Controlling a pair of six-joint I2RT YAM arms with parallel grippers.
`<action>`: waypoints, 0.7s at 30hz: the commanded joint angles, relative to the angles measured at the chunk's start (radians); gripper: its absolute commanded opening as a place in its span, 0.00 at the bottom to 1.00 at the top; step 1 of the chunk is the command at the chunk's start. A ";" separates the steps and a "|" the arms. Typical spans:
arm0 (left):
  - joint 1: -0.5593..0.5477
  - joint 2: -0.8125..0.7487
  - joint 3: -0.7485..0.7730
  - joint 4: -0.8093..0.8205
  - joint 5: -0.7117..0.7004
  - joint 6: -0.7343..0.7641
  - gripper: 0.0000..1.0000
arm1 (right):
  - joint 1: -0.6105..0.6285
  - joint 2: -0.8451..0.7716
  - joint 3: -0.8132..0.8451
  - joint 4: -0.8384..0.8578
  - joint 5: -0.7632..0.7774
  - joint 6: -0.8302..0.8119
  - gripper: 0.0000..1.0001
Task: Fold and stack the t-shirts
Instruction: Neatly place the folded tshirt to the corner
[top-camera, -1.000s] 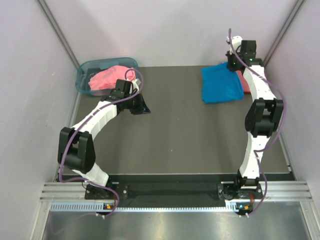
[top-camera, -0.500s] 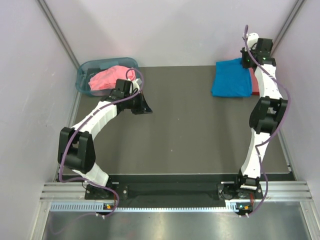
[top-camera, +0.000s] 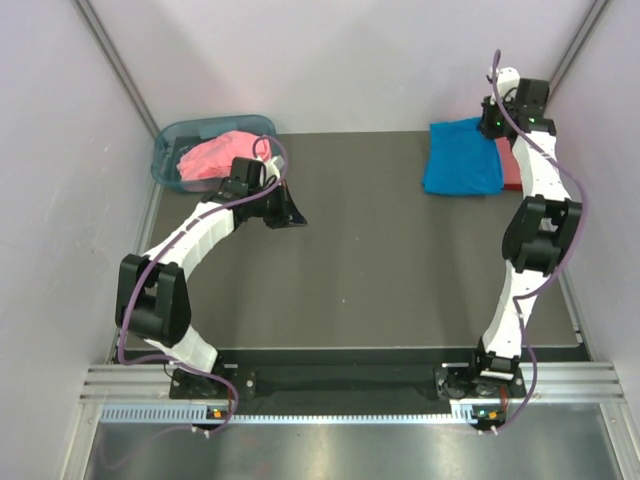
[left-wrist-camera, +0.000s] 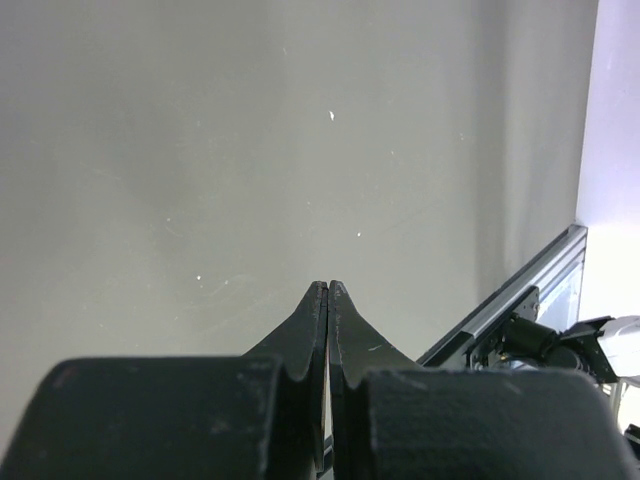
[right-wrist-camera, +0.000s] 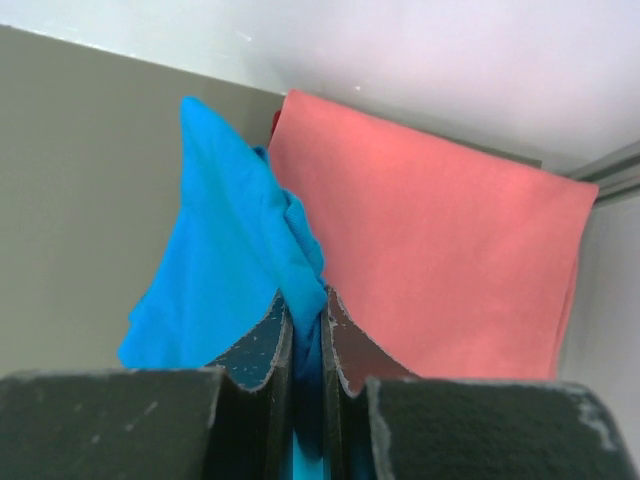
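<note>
Right now the right tool (right-wrist-camera: 305, 300) is nearly closed, pinching a bunched edge of the bright blue folded cloth t-shirt (right-wrist-camera: 220, 250). In the overhead view that tool (top-camera: 497, 122) sits at the far right corner of the dark worktop (top-camera: 380, 250).

Key relation: the blue t-shirt (top-camera: 462, 160) trails from the tool toward the left and the near side. The coral-red folded t-shirt (top-camera: 507, 165) lies flat under and to the right of it. Only a red strip shows past the blue's right edge overhead, so blue looks offset left of red, not square on it. The blue fold looks roughly square, with no clear long axis. The right arm is far nearer this pair.

Looks: the blue cloth is smooth overhead and crumpled at the pinch. The wrist view shows the coral-red shirt (right-wrist-camera: 440, 250) as a neat flat rectangle against the back wall.

The left tool (left-wrist-camera: 328, 288) is fully closed on nothing, over bare worktop. The overhead view puts this tool (top-camera: 285, 212) just beside the translucent blue-grey plastic basket (top-camera: 200, 124). A crumpled pink t-shirt (top-camera: 215, 155) sits in the basket, unfolded.

Judgement: the stack is partly built and the pink shirt is not yet done.
</note>
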 joint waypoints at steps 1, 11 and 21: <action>-0.002 -0.034 0.000 0.040 0.037 0.000 0.00 | 0.002 -0.156 -0.016 0.063 -0.001 0.005 0.00; -0.003 -0.078 0.001 0.049 0.050 -0.007 0.00 | -0.028 -0.167 0.013 0.045 -0.048 0.000 0.00; -0.003 -0.042 0.009 0.033 0.047 0.002 0.00 | -0.071 0.055 0.189 0.095 -0.054 0.020 0.00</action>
